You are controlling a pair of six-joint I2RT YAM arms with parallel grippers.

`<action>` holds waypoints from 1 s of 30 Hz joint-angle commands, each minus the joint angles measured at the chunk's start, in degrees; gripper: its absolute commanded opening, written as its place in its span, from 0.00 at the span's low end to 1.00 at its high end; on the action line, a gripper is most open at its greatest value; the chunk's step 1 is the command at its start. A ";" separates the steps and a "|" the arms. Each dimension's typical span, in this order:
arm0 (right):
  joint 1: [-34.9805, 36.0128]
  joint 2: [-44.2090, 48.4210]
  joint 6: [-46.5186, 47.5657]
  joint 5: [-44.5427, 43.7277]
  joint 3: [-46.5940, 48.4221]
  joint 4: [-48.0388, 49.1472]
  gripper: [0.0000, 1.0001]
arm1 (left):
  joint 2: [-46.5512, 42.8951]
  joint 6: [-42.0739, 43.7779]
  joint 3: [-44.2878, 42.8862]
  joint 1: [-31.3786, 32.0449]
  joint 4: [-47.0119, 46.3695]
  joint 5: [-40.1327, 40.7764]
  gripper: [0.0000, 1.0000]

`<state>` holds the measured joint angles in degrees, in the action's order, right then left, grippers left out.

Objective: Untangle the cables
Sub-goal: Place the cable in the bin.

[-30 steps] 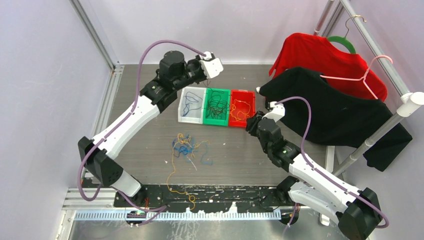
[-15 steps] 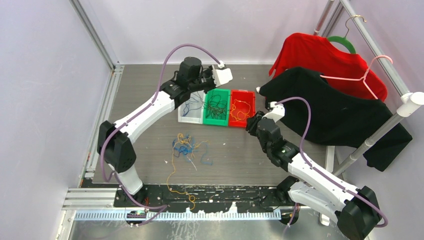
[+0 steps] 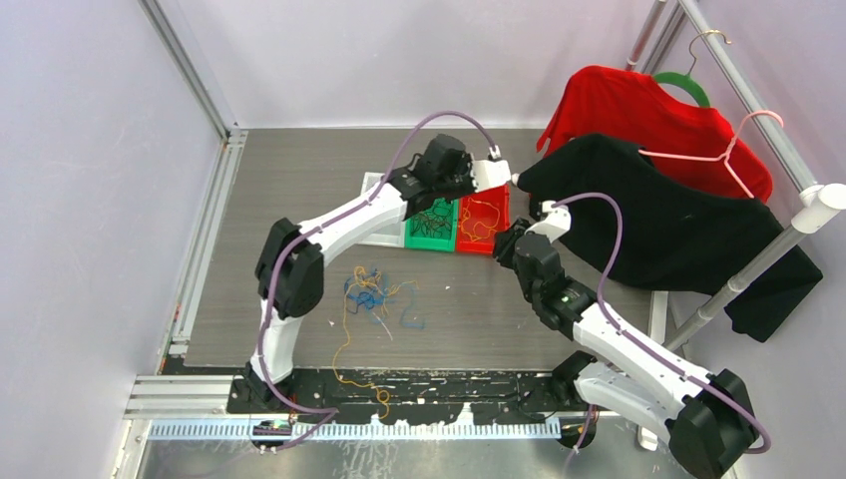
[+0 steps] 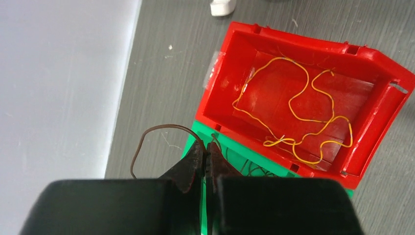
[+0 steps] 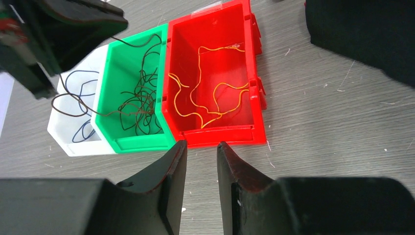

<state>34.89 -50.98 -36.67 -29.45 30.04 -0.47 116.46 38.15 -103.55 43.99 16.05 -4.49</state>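
Note:
My left gripper is shut on a thin dark cable and holds it above the back edge of the green bin, beside the red bin. In the right wrist view this cable hangs in a loop over the white bin and runs down into the dark cables in the green bin. Orange-yellow cables lie in the red bin. A tangle of blue, orange and dark cables lies on the table. My right gripper is open and empty, just in front of the red bin.
A red shirt and a black shirt hang on a rack at the right, the black one close to the red bin. A loose orange cable trails to the table's near edge. Walls close in the left and back.
My left arm has swung right, from above the white bin to over the green and red bins, carrying the dark cable. The right arm has not moved.

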 commanded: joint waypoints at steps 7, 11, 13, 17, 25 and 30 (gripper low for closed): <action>-1.05 1.96 -1.63 -0.96 -0.25 2.28 0.34 | 3.57 -6.79 -4.29 -0.76 7.54 11.55 0.00; -1.14 1.94 -1.88 -0.98 -0.08 1.99 0.34 | 5.41 -12.20 -6.10 -2.21 10.99 8.89 0.00; -1.14 2.21 -1.68 -1.12 0.00 1.65 0.34 | 6.72 -15.88 -9.34 -3.51 13.55 4.82 0.00; -1.30 2.51 -1.10 -1.56 0.02 1.28 0.33 | 9.22 -17.75 -18.30 -5.30 21.20 -4.75 0.30; -1.41 2.64 -0.17 -1.13 1.48 -0.06 0.33 | 10.46 -17.28 -30.08 -6.08 37.72 -11.06 0.99; -1.45 3.06 0.58 -0.81 2.46 -1.17 0.33 | 6.73 -15.28 -31.13 -9.32 43.08 -15.32 1.00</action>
<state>33.63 -49.65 -37.17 -29.47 29.71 -2.22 127.79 21.32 -132.64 37.28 50.92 -14.02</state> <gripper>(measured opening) 0.336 0.996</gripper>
